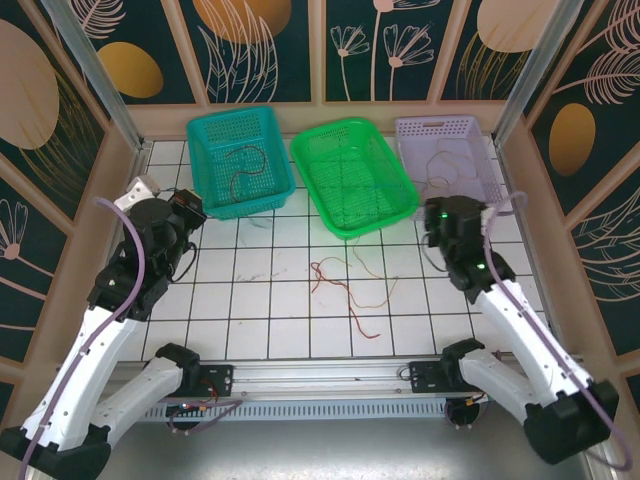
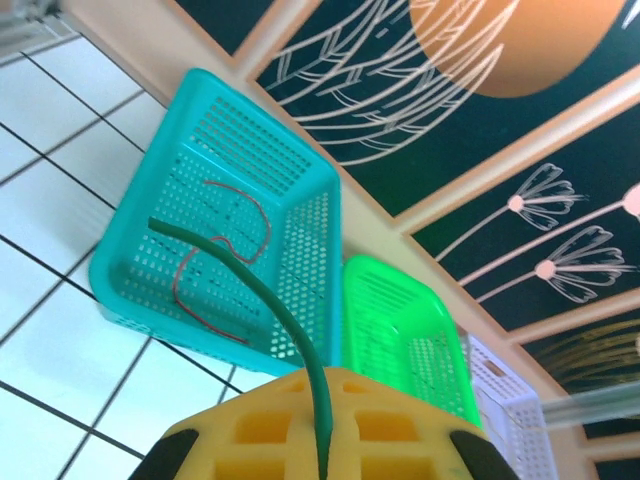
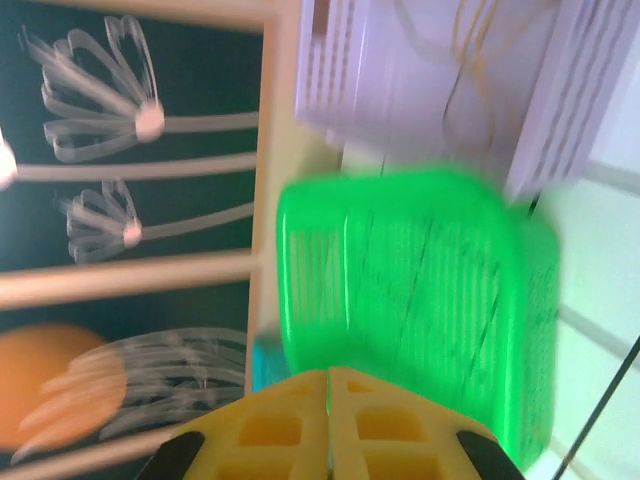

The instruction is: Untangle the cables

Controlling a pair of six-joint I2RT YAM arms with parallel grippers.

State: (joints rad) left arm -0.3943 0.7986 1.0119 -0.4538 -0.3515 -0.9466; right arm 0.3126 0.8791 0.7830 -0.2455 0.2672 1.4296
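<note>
Green cable [image 2: 321, 410] nipped between the yellow pads [image 2: 260, 430] of the left jaws, shut tight on it. From the pads, arching up and away in front of the teal basket [image 2: 312, 250], far end free in the air

Left jaws hanging well left of the green basket [image 1: 335, 132], off the near left corner of the teal basket. Teal basket just beside the green basket's left side, with a red cable [image 1: 250, 165] curled on its floor. Lavender basket [image 1: 435, 124] just beside the green basket's right side, a tan cable [image 1: 440, 165] looped inside

Right jaws off the green basket's near right corner, above the bench [image 1: 270, 320], fully closed, one yellow pad pressed flat against the other. Wrist view there blurred, so cannot tell whether anything is caught in the seam between them

Loose cables [image 1: 345, 285], red and tan, sprawled on the white-tiled bench on the near side of the green basket, roughly midway between the two arms. Strands crossing one another in a loose tangle, one red tail trailing nearer still. Well apart from both pairs of jaws, touched by neither
</note>
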